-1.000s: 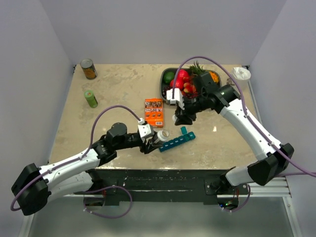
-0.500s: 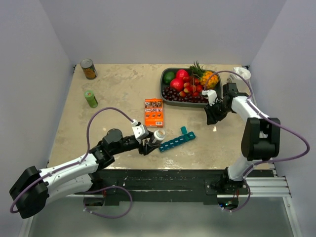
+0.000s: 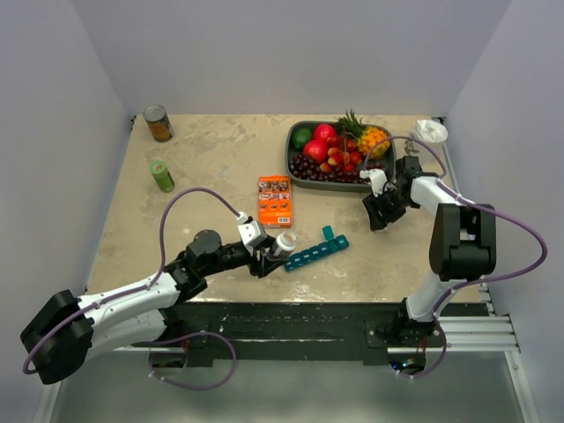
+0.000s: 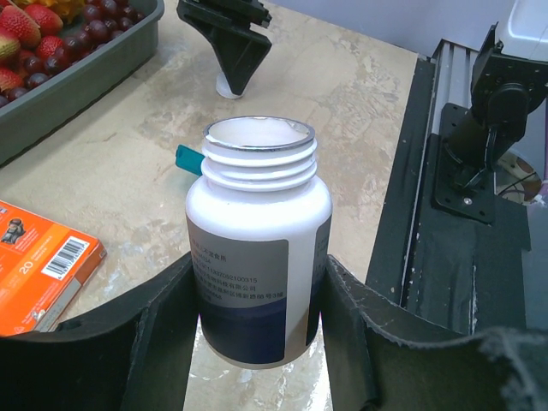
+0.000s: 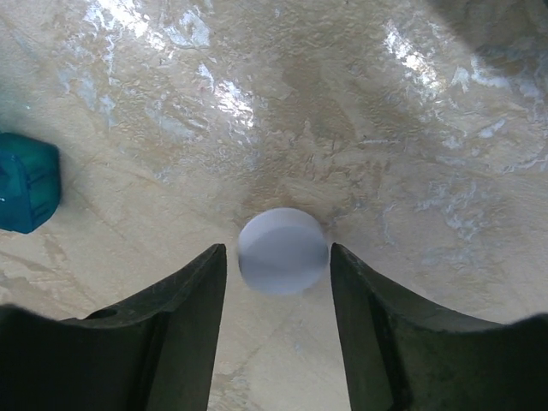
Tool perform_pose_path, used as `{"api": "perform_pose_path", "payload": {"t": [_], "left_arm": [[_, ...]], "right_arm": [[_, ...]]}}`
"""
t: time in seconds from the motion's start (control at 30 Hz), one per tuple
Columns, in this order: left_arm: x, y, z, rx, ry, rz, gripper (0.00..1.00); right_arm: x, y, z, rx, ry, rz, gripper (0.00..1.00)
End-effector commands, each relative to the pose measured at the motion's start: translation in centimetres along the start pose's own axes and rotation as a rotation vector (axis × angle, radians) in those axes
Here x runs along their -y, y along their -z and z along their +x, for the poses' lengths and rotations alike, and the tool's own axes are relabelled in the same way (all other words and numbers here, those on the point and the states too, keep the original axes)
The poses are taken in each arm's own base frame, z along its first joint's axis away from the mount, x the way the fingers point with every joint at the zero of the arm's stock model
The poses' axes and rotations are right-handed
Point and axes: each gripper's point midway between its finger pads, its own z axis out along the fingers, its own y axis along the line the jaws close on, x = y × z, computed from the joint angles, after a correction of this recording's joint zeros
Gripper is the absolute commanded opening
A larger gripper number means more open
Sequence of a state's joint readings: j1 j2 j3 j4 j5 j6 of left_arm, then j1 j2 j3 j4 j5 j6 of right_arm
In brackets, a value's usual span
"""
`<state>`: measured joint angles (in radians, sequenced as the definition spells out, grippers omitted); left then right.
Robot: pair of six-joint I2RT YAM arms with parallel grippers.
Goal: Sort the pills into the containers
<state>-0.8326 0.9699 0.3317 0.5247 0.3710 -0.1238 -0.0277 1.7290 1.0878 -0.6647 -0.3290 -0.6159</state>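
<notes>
Zero pills show in any view, so sorting proper looks unstarted; only the opening work seems done. The left pincer holds the white pill bottle upright by its labelled body, at 6 o'clock on the desk. Its threaded neck is bare, and whether the mouth is sealed or open I cannot tell. The white cap lies flat on the desk at 3 o'clock, and the right pincer stands over it, jaws parted on either side with a slim gap each way, gripping nothing. The teal pill organiser lies at 5 o'clock, just beside the bottle, with one lid raised at its far end. Left to do, by my reckoning: tip pills out and fill every compartment.

Bottle and organiser sit near the desk's near edge, so pouring leaves little margin there. The orange box lies at 12 o'clock from the bottle, the fruit tray at 1 o'clock. Bare desk separates organiser and cap.
</notes>
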Motion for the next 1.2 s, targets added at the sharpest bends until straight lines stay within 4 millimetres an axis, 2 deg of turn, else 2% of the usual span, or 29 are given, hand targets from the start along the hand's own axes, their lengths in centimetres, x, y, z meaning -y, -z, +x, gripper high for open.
{"api": "perform_pose_path", "payload": {"t": [0.0,0.17,0.33,0.37,0.43,0.47,0.5,0.57,0.6,0.67,0.7,0.8,0.83,0.87,0.9,0.93,1.0,1.07,1.1,1.13,1.17], "left_arm": [[0.7,-0.4,-2.3,0.098,-0.011,0.036,0.00],[0.8,-0.5,-2.4,0.104,-0.001,0.040,0.00],[0.8,-0.5,-2.8,0.129,0.009,0.036,0.00],[0.8,-0.5,-2.8,0.133,0.019,0.036,0.00],[0.8,-0.5,-3.4,0.163,0.024,0.032,0.00],[0.8,-0.5,-3.3,0.169,0.039,0.031,0.00],[0.9,-0.5,-4.0,0.197,0.036,0.032,0.00],[0.9,-0.5,-4.2,0.214,0.054,0.029,0.00],[0.9,-0.4,-4.7,0.237,0.053,0.027,0.00],[0.9,-0.4,-5.3,0.261,0.060,0.022,0.00],[0.7,-0.4,-5.6,0.274,0.062,0.014,0.00],[0.7,-0.2,-6.6,0.322,0.070,0.008,0.00],[0.7,-0.2,-6.9,0.331,0.072,0.006,0.00],[0.7,-0.2,-7.3,0.350,0.081,0.006,0.00],[0.6,-0.2,-7.5,0.361,0.087,-0.002,0.00],[0.6,-0.2,-7.7,0.371,0.090,-0.004,0.00],[0.4,-0.3,-8.2,0.395,0.105,-0.016,0.00],[0.4,-0.6,-8.5,0.410,0.115,-0.011,0.00],[0.3,-0.7,-8.6,0.417,0.122,-0.016,0.00],[0.4,-0.8,-8.8,0.423,0.124,-0.014,0.00],[0.5,-1.1,-8.9,0.431,0.130,-0.006,0.00]], "right_arm": [[0.5,1.3,-0.8,0.041,0.031,0.043,0.60],[0.2,2.8,-1.2,0.060,0.063,0.052,0.69],[-2.4,5.7,-1.9,0.119,0.168,-0.026,0.73],[-3.8,6.9,-2.9,0.184,0.206,-0.074,0.74],[-5.7,8.1,-2.9,0.212,0.262,-0.141,0.75],[-7.4,9.5,-4.0,0.284,0.309,-0.195,0.76],[-8.5,10.2,-3.7,0.297,0.354,-0.235,0.76],[-10.1,12.0,-4.9,0.380,0.412,-0.268,0.76],[-11.4,13.6,-5.7,0.465,0.476,-0.279,0.82],[-12.3,14.9,-6.7,0.556,0.523,-0.269,0.99],[-13.5,16.7,-8.2,0.673,0.561,-0.275,0.99],[-15.7,17.7,-9.3,0.792,0.511,-0.381,0.99],[-17.1,18.4,-9.7,0.830,0.525,-0.465,0.99],[-18.1,18.2,-9.9,0.812,0.532,-0.506,0.99],[-20.4,17.7,-9.2,0.753,0.558,-0.583,0.98],[-21.1,16.5,-9.1,0.697,0.561,-0.622,0.92],[-23.3,16.4,-9.4,0.661,0.534,-0.717,0.91],[-24.8,16.2,-9.3,0.655,0.498,-0.789,0.92],[-25.7,16.4,-10.0,0.663,0.489,-0.807,0.92],[-26.2,15.8,-9.9,0.650,0.460,-0.813,0.92],[-26.3,16.1,-10.4,0.669,0.461,-0.766,0.93]]}}
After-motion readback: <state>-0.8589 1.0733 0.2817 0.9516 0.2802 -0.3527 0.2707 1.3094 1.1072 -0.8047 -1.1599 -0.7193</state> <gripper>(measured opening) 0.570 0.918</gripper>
